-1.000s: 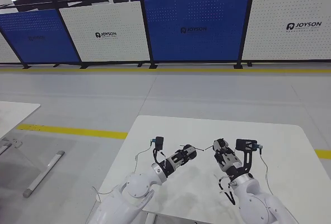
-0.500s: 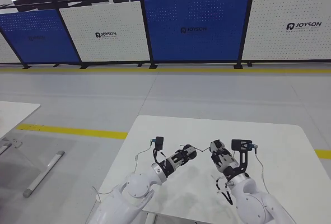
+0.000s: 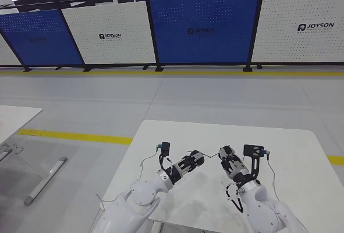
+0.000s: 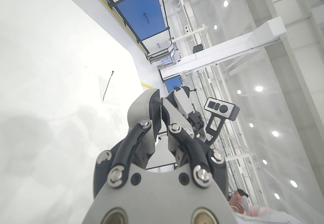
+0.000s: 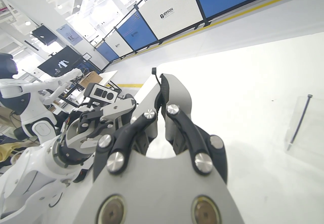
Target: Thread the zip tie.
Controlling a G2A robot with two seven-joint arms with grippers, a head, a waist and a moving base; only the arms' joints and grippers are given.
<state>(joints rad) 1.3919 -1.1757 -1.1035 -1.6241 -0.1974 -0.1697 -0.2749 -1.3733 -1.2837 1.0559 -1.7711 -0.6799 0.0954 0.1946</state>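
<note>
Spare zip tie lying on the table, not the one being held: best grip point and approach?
Take the spare zip tie by its square head, coming straight down from above. It lies flat on a clear plastic piece, so a side approach would likely hit the surface. The head is its thickest part; the thin strap offers little to pinch.

On my left end effector [image 4: 160,104] I see two pale grey finger shells [image 4: 140,108] with black pads [image 4: 155,111], driven by black link bars [image 4: 131,138] pinned with round silver screws [image 4: 143,123]. At its base sits a grey metal plate [image 4: 157,184] with two brass-coloured discs [image 4: 115,217]. My right end effector [image 5: 162,83] is built the same. Behind each, a black bracket [image 4: 211,128] carries a grey-faced camera box [image 4: 222,108] with dark lenses. Farther back, the arms [image 3: 160,177] wear glossy white shells with black joint bands, and thin black cables [image 3: 273,175] loop beside the wrists.
</note>
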